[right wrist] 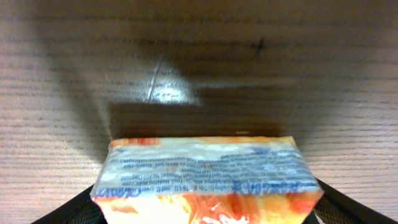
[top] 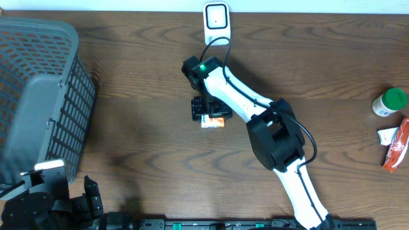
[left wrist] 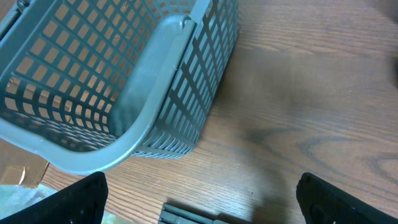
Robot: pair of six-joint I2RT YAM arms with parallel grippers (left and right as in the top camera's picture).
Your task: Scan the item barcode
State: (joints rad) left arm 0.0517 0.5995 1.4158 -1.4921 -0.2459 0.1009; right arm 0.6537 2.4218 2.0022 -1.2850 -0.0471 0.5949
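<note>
The item is an orange and white packet (top: 214, 121) with blue print, lying on the wooden table just below the middle. My right gripper (top: 208, 110) reaches down over it. In the right wrist view the packet (right wrist: 205, 174) fills the gap, and both black fingers (right wrist: 81, 208) press against its sides, so my right gripper (right wrist: 205, 208) is shut on it. The white barcode scanner (top: 216, 19) stands at the table's far edge, behind the arm. No barcode shows. My left gripper (left wrist: 202, 199) hangs open over bare wood at the near left, holding nothing.
A grey slatted basket (top: 38, 96) fills the left side and shows close in the left wrist view (left wrist: 155, 106). A green-lidded bottle (top: 390, 102) and a red and white pouch (top: 396, 144) lie at the right edge.
</note>
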